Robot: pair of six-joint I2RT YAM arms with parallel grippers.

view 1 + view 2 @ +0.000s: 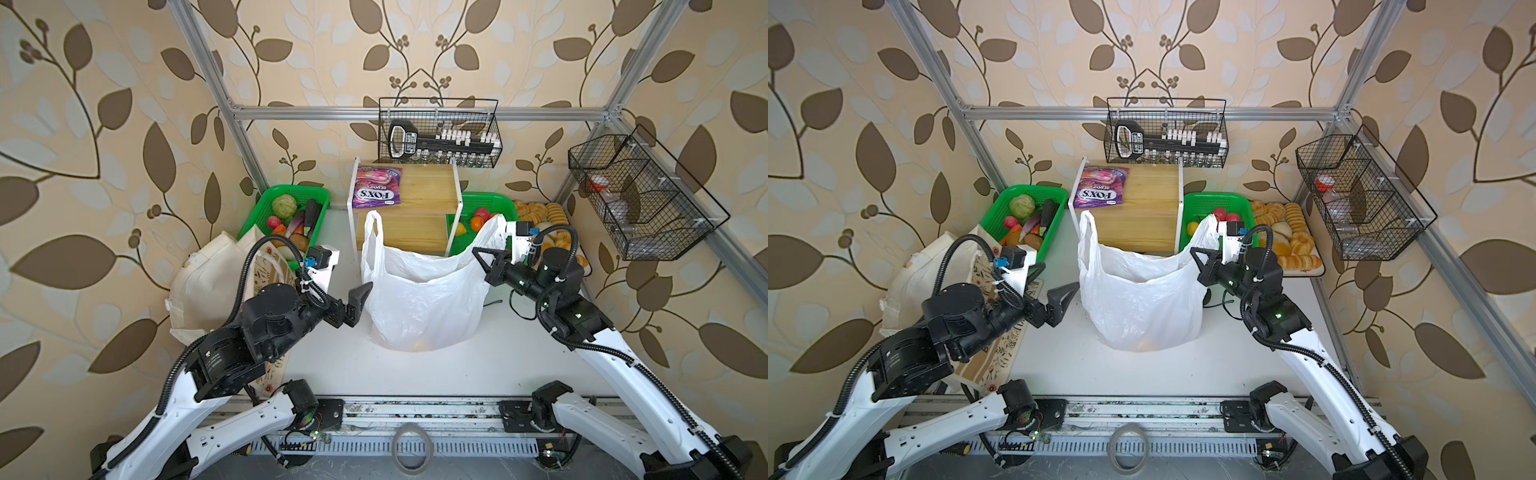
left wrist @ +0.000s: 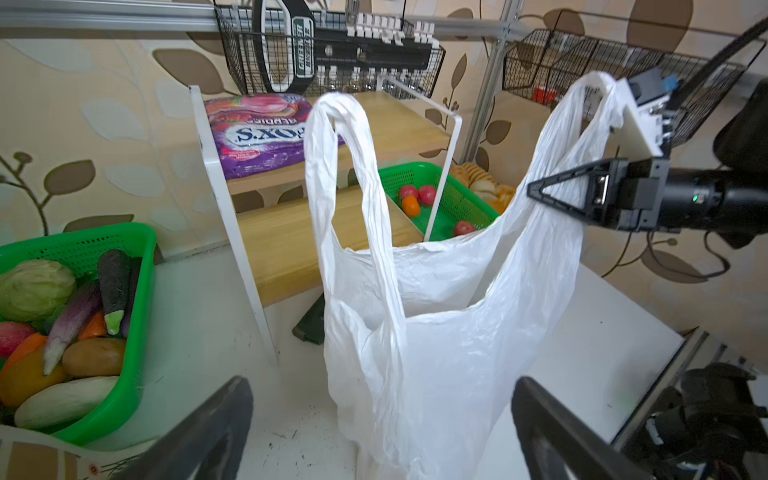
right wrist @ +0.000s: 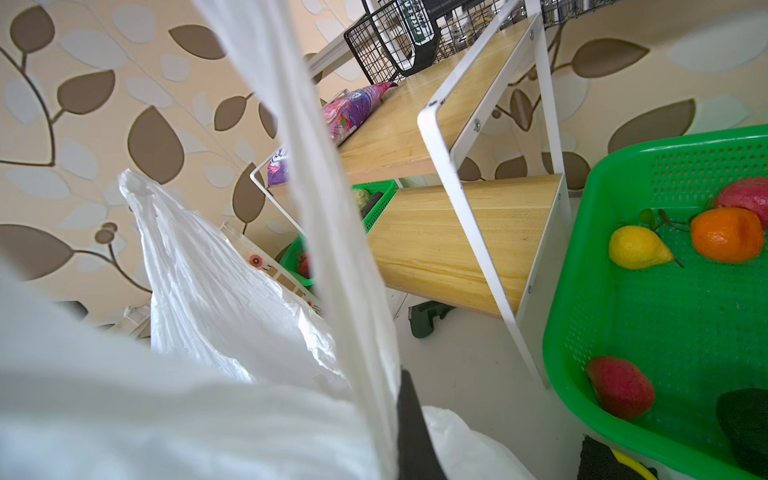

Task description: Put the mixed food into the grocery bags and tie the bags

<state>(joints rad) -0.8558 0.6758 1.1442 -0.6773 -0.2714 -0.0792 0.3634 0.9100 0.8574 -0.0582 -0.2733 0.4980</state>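
Jaws wide, left gripper (image 1: 1059, 276) beside bag (image 1: 1142, 299)

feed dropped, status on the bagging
Left pincer open beside white plastic bag. Right pincer shut on its handle. Purple Fox's packet unbagged on wooden shelf.

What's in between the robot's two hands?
The white plastic bag, seen in both top views. The right fingers pinch one handle; the left fingers are open beside it.

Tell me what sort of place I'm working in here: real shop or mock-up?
Most likely a staged robot test cell dressed as a grocery corner: a bare aluminium frame against leaf wallpaper, a green basket of toy vegetables, and a small wooden shelf behind the white plastic bag.
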